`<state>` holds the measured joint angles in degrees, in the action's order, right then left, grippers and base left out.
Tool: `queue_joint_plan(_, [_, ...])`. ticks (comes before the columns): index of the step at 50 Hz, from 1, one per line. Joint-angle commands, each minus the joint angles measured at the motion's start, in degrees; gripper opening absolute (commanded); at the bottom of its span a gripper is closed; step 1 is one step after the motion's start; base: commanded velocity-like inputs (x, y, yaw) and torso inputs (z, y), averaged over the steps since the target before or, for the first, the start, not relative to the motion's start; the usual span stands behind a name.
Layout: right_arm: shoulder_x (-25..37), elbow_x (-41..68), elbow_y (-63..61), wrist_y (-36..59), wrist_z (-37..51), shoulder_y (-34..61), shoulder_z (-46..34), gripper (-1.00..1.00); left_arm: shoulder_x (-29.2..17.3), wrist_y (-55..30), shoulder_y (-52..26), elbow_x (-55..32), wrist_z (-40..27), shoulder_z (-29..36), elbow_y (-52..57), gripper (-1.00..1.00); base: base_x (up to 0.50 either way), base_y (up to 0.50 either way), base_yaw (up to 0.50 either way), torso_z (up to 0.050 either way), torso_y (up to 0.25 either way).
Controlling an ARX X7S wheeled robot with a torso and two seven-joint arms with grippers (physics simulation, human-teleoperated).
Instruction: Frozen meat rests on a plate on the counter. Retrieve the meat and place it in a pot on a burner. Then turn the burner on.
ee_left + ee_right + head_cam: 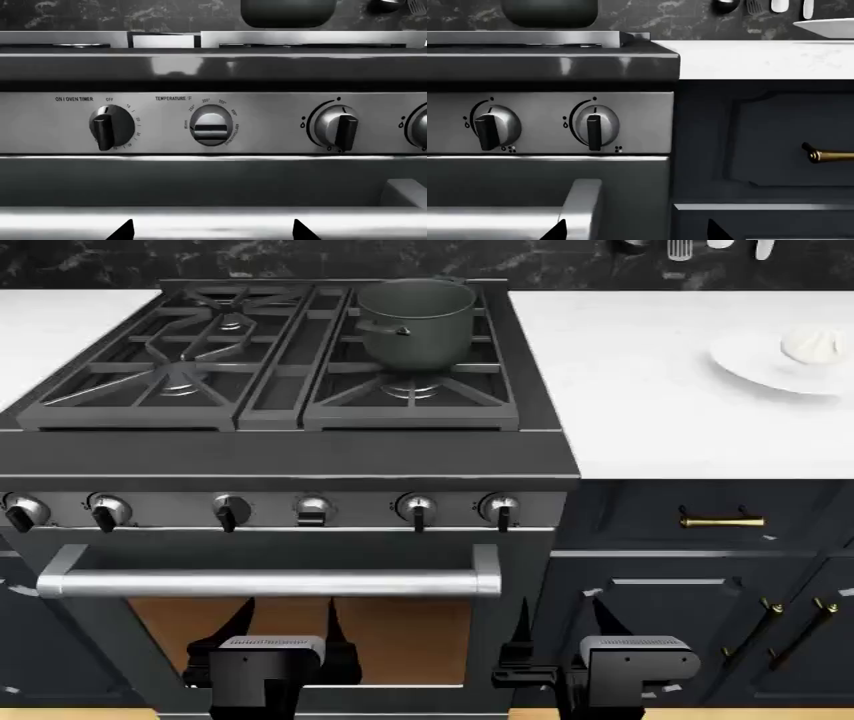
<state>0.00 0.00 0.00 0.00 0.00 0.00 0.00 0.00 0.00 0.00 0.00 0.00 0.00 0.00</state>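
Both my grippers, left and right, hang low, the left before the oven door, the right before the cabinets, fingers spread, empty. Frozen meat on plate, right counter. Pot on back-right burner. Panel reads "OVEN TIMER", "OFF", "TEMPERATURE °F".

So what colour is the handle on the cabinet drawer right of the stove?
Brass-gold, on a dark navy drawer front. The drawer handle shows best in the head view.

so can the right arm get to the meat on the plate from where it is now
Probably yes. The right gripper hangs low before the cabinets; the frozen meat lies uncovered on the plate with bare counter around, but the arm must rise first.
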Motion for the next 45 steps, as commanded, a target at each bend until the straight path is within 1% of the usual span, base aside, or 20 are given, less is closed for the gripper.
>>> queue_joint_plan(1, [1.0, 0.7, -0.2, -1.0, 0.9, -0.3, -1.3, 1.0, -1.2, 0.0, 0.5, -2.2, 0.7, 1.1, 0.7, 1.0, 0.0, 0.0, 0.0, 0.05, 0.0])
queue_joint_plan(6, [2.3, 1.4, -1.0, -2.2, 1.7, -0.9, -2.4, 1.0, -2.5, -0.1, 1.2, -4.5, 2.0, 1.9, 1.7, 1.0, 0.0, 0.0, 0.0, 0.05, 0.0])
queue_joint_plan(16, [3.2, 5.2, -1.8, -1.1, 2.1, -1.1, -2.4, 1.0, -3.7, -0.4, 0.7, -6.0, 1.0, 2.6, 1.1, 1.0, 0.0, 0.0, 0.0, 0.05, 0.0])
queue_joint_plan(38, [4.7, 10.2, -2.0, 1.0, 3.2, -0.5, -3.0, 1.0, -5.1, -0.6, 0.8, -7.2, -1.3, 4.0, 0.8, 1.0, 0.0, -0.5, 0.0, 0.05, 0.0])
queue_joint_plan(45, [5.1, 11.3, 1.4, 0.6, 3.6, 0.9, -2.5, 1.0, -5.1, -1.4, -2.5, -7.1, -2.4, 4.7, -2.1, 1.0, 0.0, -0.5, 0.0, 0.05, 0.0])
